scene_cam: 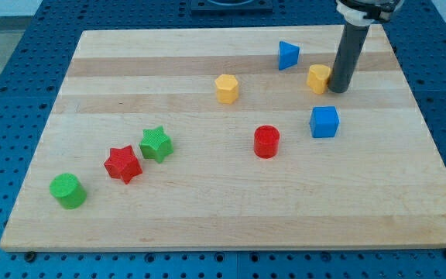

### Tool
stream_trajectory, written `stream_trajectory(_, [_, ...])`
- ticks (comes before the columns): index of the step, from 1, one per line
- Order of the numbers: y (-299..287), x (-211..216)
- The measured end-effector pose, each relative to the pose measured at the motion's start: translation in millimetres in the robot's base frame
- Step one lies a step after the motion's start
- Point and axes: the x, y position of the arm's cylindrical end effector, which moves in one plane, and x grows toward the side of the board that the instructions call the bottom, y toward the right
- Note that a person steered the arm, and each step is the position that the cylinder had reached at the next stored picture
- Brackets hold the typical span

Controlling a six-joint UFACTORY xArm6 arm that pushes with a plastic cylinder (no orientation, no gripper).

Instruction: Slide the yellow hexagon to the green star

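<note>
The wooden board (231, 209) carries all 8 blocks, and none of them rests on another. By colour there are 2 yellow, 2 blue, 2 red and 2 green.

The yellow hexagon (227, 88) sits near the middle of the board, toward the view's top, clear of every other block. The green star (156, 143) lies well apart from it, down toward the view's lower left. Just beside the green star, on its lower left and touching or nearly touching it, is the red star (122, 163). Further to the lower left, near the board's corner, stands the green cylinder (67, 191).

The red cylinder (266, 142) stands below and to the right of the yellow hexagon. The blue cube (324, 122) is to the right of the red cylinder. Near the top edge is the blue triangular block (288, 55).

The second yellow block (318, 78), whose shape cannot be made out clearly, lies on the right part of the board. The dark rod has no jaws and holds nothing; its tip (338, 90) rests on the board against that yellow block's right side, well apart from the yellow hexagon.
</note>
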Motion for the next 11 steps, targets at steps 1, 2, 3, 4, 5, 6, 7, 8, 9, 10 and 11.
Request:
stream_trajectory(1, [-3.0,0.0])
stream_trajectory(2, [-15.5,0.0])
stream_trajectory(3, [-19.6,0.0])
stream_trajectory(4, [-18.7,0.0])
stream_trajectory(5, [10.8,-0.2])
stream_trajectory(6, [3.3,-5.6])
stream_trajectory(7, [-18.3,-15.8])
stream_trajectory(8, [-35.2,-33.0])
stream_trajectory(9, [-51.0,-39.1])
stream_trajectory(10, [-55.9,-39.1])
stream_trajectory(11, [-57.3,-39.1])
